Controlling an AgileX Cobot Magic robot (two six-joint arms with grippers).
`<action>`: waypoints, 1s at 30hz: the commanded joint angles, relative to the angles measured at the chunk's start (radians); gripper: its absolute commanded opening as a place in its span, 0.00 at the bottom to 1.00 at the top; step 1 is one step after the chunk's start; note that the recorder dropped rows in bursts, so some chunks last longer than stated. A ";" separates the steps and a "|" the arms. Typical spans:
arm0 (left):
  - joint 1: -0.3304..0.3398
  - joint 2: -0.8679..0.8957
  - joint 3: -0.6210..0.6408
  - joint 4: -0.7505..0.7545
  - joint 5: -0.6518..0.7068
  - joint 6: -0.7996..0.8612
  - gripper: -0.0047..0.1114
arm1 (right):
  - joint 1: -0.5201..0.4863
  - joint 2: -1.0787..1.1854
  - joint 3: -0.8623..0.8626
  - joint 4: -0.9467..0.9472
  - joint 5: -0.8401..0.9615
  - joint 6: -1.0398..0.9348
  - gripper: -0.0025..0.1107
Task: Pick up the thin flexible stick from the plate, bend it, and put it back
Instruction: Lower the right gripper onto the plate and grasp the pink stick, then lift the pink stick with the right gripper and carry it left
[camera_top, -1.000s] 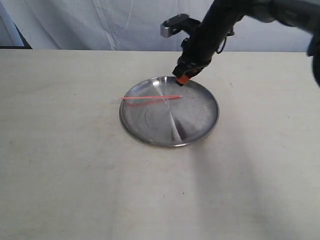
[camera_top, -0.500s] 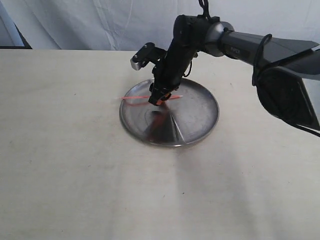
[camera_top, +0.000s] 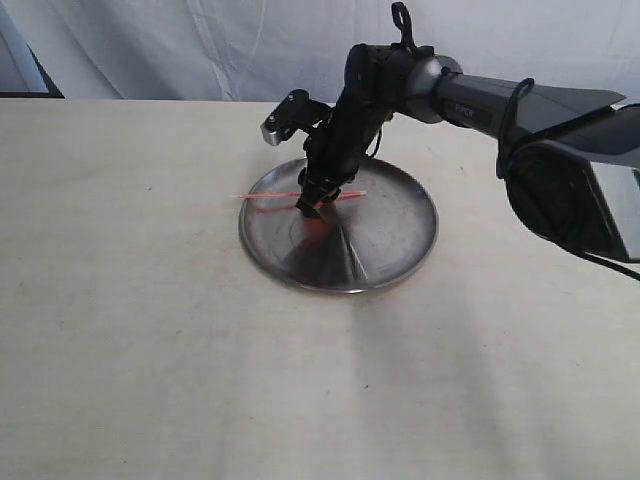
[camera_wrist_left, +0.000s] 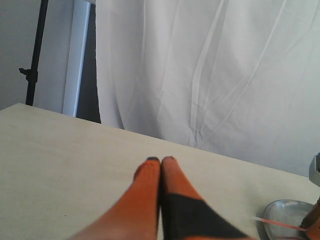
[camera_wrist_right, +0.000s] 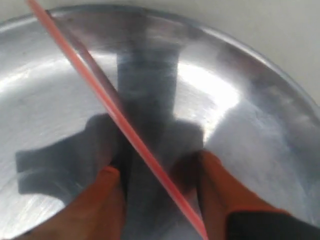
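A: Home or lab, you reckon?
B: Lab or robot test studio, I'd say. White sheet backdrop (camera_wrist_left: 200, 75) hung behind a bare beige table (camera_top: 150, 350), robot arm (camera_top: 480, 98) over it, and a black pole (camera_wrist_left: 36, 55) off to the side, maybe a light stand.

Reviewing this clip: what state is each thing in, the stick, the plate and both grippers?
thin flexible stick: straight, unbent, lying on the plate, one end past its rim.
plate: flat on the table.
right gripper: open, fingers either side of the stick.
left gripper: shut, empty, away from the plate.
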 joint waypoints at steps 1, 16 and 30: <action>-0.001 0.001 0.004 0.007 -0.006 -0.002 0.04 | -0.003 -0.001 -0.002 -0.002 0.008 -0.008 0.40; -0.001 0.001 0.004 0.007 -0.006 -0.002 0.04 | -0.003 -0.027 -0.002 0.130 0.097 0.150 0.01; -0.001 0.001 0.004 0.007 -0.006 -0.002 0.04 | -0.024 -0.160 -0.002 0.291 0.314 0.153 0.01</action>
